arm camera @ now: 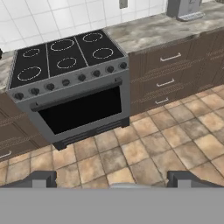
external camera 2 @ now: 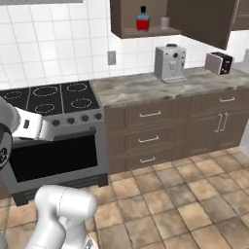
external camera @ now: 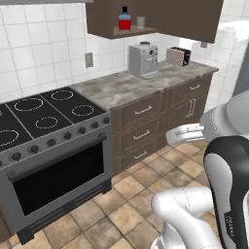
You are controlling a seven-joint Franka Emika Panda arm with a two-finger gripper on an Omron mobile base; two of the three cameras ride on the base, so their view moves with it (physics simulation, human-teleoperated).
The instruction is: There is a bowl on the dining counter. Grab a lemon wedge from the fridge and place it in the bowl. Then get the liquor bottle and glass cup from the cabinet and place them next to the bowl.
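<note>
A: Left to right in the base views: stove (external camera: 46,121), counter (external camera: 141,80) with coffee machine (external camera: 143,59) and toaster (external camera: 178,56). Above, the open cabinet (external camera: 160,17) holds the liquor bottle (external camera: 124,20), glass cup (external camera: 140,21) just right.

B: Hand view adds the end effector (arm camera: 112,178), fingers (arm camera: 40,178) wide apart, empty, over floor tiles (arm camera: 144,144). No legible writing.

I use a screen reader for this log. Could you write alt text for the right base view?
An open wall cabinet holds a liquor bottle and a glass cup above a marbled worktop with a coffee machine and toaster. A black stove stands left of brown drawers.
</note>
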